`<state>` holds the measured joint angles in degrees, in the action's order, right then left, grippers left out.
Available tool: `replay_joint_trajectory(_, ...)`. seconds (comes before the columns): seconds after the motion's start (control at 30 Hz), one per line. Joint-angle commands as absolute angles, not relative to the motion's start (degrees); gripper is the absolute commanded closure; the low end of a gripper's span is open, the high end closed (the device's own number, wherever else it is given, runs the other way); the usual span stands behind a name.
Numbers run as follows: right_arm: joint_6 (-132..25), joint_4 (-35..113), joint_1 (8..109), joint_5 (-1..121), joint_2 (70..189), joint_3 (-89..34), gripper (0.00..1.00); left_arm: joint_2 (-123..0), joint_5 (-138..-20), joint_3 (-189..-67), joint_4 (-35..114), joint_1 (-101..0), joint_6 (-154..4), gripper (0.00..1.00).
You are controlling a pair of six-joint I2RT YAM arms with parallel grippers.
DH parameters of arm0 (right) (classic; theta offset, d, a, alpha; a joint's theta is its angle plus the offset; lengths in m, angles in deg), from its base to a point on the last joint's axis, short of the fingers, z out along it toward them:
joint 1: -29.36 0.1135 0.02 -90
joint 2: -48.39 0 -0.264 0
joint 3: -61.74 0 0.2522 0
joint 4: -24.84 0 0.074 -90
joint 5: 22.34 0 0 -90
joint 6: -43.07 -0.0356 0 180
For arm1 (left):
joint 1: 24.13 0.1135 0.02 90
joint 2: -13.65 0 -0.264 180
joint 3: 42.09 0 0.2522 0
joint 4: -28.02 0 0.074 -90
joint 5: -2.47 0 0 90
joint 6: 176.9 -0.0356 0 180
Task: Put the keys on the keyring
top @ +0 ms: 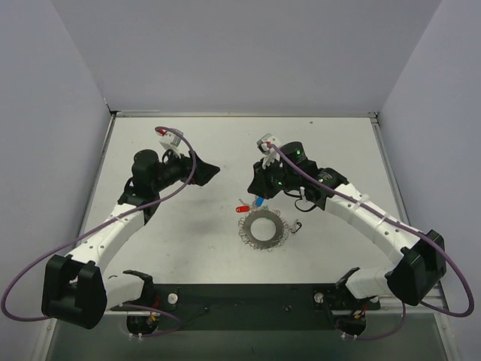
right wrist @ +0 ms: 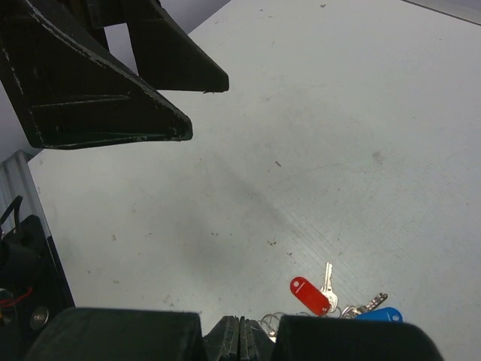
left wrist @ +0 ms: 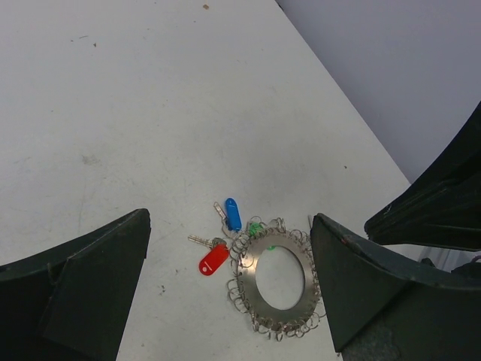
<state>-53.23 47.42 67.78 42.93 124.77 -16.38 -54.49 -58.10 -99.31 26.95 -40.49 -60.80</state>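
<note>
Left gripper (top: 213, 171): black two-finger tool, its fingers standing wide apart and gripping nothing; it is hovering over the white table (top: 331, 150), well apart from the ring on its far-left side.
Right gripper (top: 255, 189): black two-finger tool, fingers pressed together with nothing seen between them; it is hanging high over the table.
Keyring (left wrist: 252, 265): silvery round metal loop fringed with small wire coils, lying flat mid-table between the two arms.
Keys: red-headed key (left wrist: 214, 259) and blue-headed key (left wrist: 233, 214) are lying at the ring's far-left rim; whether they are threaded on cannot be told.
Deciding relation: the right gripper is nearer; the red key's long axis is running roughly left to right.
Count: one ring, one red key, one blue key, green flecks (left wrist: 255, 228) half hidden among the coils, one dark grey metal clip (top: 298, 226) beside the right rim.
</note>
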Motion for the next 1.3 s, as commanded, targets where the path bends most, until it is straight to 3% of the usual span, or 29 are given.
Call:
replay_joint_trajectory(0.0, -51.0, 49.2, 68.4, 42.5, 125.4, -17.5, 1.00, -52.6, -56.4, -99.4, 23.4, -40.7, -60.9, 0.03)
replay_joint_trajectory(0.23, -54.2, 49.9, 68.1, 51.5, 126.2, -16.1, 1.00, -53.4, -56.6, -99.2, 23.8, -41.3, -60.9, 0.03)
replay_joint_trajectory(0.27, -54.7, 50.0, 68.0, 52.6, 126.3, -15.7, 0.96, -53.7, -57.1, -99.6, 25.1, -41.5, -61.1, 0.03)
replay_joint_trajectory(0.33, -55.8, 50.1, 67.5, 55.5, 126.6, -14.5, 0.82, -54.6, -59.4, -100.6, 27.4, -43.0, -62.6, 0.03)
replay_joint_trajectory(0.37, -56.5, 50.1, 67.2, 55.9, 126.7, -14.1, 0.70, -55.0, -60.5, -101.8, 30.0, -43.8, -63.5, 0.03)
replay_joint_trajectory(0.63, -59.8, 49.0, 64.4, 59.6, 125.6, -9.3, 0.25, -62.4, -64.8, -104.3, 36.9, -49.2, -62.2, 0.05)
replay_joint_trajectory(0.97, -62.3, 48.5, 57.3, 52.9, 127.8, -5.8, 0.22, -72.3, -68.3, -107.5, 49.3, -55.1, -62.1, 0.12)
replay_joint_trajectory(1.27, -62.2, 48.6, 57.2, 52.7, 131.0, -6.3, 0.22, -74.2, -62.6, -104.3, 47.8, -55.9, -58.3, 0.19)
